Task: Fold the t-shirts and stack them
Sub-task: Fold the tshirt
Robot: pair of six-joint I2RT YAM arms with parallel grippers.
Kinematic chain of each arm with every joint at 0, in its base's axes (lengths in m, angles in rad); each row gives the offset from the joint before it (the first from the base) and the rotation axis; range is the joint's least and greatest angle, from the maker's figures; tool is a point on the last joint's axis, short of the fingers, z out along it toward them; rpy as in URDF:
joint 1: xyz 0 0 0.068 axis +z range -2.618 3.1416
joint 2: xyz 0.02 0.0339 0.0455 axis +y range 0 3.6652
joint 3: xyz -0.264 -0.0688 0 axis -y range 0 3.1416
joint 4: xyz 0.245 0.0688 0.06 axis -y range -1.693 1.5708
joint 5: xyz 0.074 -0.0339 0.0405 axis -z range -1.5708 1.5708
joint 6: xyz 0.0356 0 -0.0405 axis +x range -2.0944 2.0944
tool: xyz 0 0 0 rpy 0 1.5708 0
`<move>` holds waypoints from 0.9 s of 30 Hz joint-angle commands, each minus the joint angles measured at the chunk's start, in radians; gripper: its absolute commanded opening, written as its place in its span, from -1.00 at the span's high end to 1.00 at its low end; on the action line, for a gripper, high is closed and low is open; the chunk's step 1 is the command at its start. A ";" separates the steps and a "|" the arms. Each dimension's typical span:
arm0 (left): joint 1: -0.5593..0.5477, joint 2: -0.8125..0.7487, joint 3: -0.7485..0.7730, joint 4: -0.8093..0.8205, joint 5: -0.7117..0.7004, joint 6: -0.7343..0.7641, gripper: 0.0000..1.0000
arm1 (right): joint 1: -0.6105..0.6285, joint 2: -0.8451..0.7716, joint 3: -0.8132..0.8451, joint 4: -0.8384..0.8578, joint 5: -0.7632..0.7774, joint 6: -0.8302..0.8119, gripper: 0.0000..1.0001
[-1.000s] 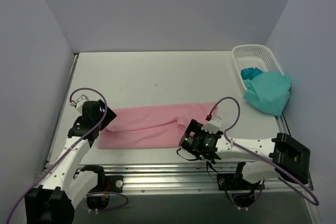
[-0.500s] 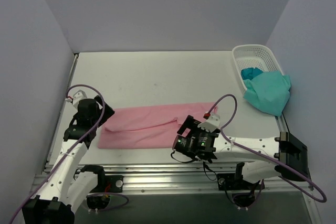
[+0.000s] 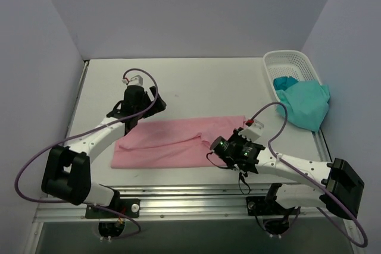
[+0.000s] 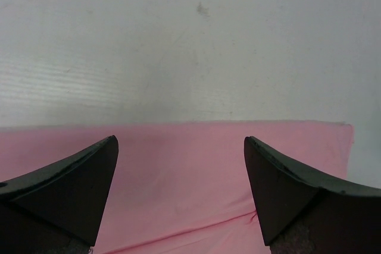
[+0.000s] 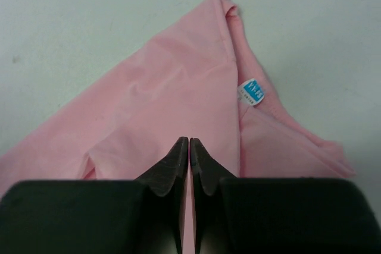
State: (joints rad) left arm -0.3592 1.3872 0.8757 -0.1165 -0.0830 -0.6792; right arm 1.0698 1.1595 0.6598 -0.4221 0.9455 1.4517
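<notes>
The pink shirt lies as a long, part-folded strip along the desk's near edge. The teal shirt hangs unfolded over the basket at the far right corner, so most of the work remains. The right pincer is closed, hovering empty over the pink shirt's right end. The left pincer gapes wide over its far edge, holding nothing.

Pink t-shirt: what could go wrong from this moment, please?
1. The right tool is shut over the pink t-shirt where its layers overlap. When it next grips, it may pinch only one layer, or none, so a lift could open the fold.
2. The left tool is open at the far edge and holds nothing. A pull from the right side alone might drag the shirt crooked.
</notes>
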 commanded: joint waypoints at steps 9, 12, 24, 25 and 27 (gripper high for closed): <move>-0.044 0.219 0.258 0.136 0.052 0.089 -0.87 | -0.332 0.183 -0.058 0.514 -0.296 -0.418 1.00; -0.046 0.248 0.278 0.143 0.057 0.095 -0.87 | -0.370 0.293 -0.051 0.612 -0.379 -0.438 1.00; -0.003 0.256 0.300 0.130 0.045 0.136 -0.86 | -0.488 0.719 0.161 0.780 -0.599 -0.499 1.00; 0.006 0.248 0.289 0.139 0.046 0.132 -0.85 | -0.492 0.750 0.238 0.775 -0.605 -0.504 1.00; 0.032 0.225 0.264 0.173 0.055 0.116 -0.81 | -0.492 0.819 0.343 0.747 -0.626 -0.527 1.00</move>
State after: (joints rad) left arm -0.3683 1.6714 1.1522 -0.0170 -0.0360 -0.5648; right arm 0.5793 1.8679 0.8997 0.4412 0.4248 0.9768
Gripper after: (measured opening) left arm 0.917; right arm 0.001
